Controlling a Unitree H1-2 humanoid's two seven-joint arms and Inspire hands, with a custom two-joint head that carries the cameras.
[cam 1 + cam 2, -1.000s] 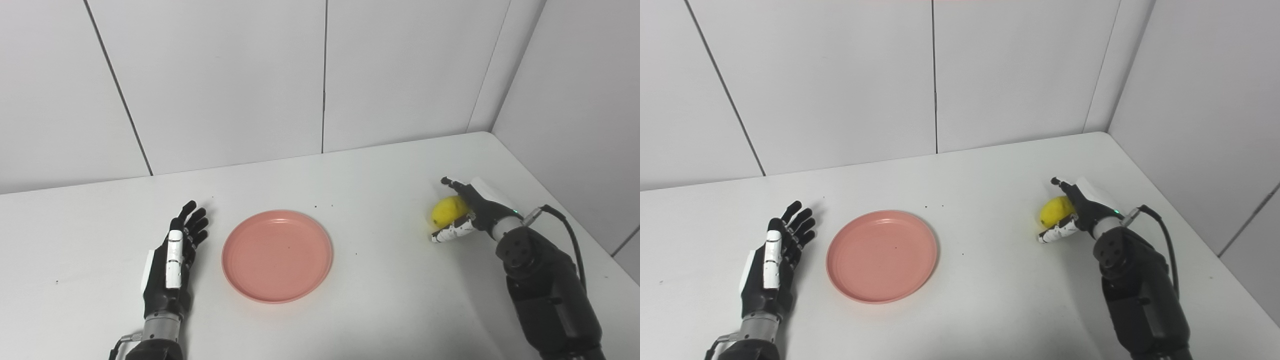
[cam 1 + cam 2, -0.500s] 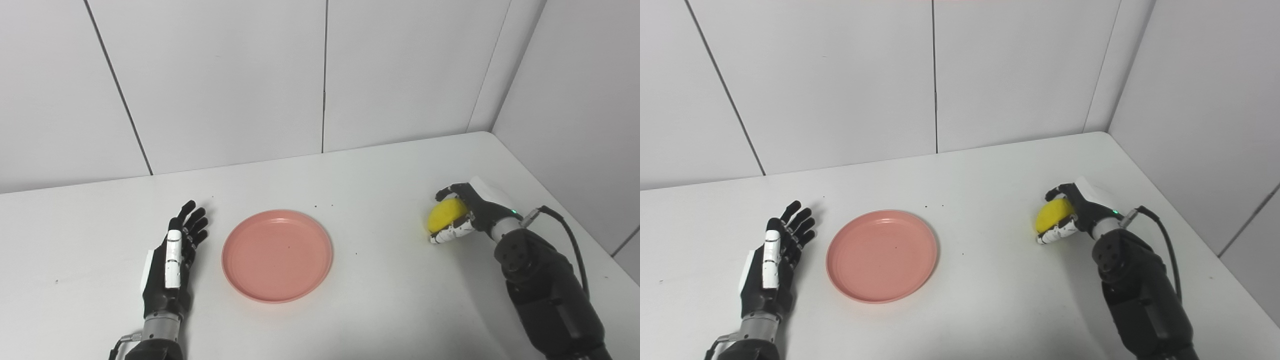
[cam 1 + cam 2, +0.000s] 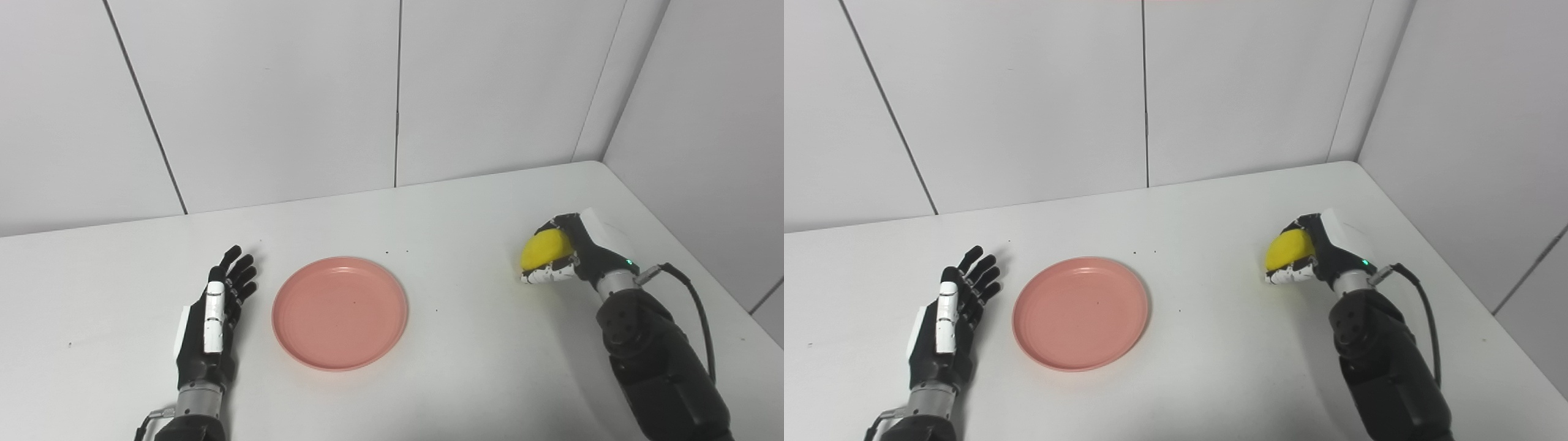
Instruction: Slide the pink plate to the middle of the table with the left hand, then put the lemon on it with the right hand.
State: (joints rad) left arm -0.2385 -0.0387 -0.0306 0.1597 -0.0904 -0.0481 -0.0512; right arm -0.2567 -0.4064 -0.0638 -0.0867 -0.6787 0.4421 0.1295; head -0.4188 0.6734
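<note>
Table (image 3: 465,343) white, grey panel walls; right hand (image 3: 576,257) grips lemon (image 3: 542,250); left hand (image 3: 211,312) splayed

The white table (image 3: 465,343) carries the pink plate (image 3: 340,313) near its middle, among a few dark specks.

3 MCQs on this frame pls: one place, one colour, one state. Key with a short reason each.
1. Where is the plate?
A. right of the left hand
B. under the right hand
C. at the table's far edge

2. What colour is the plate?
A. blue
B. pink
C. green

3. What is the right hand doing?
A. lying open and flat
B. holding the lemon
C. pressing on the plate

Key:
1 A: the plate lies just right of the open left hand, not touching it.
2 B: it is plainly pink.
3 B: its fingers are closed around the lemon.
</note>
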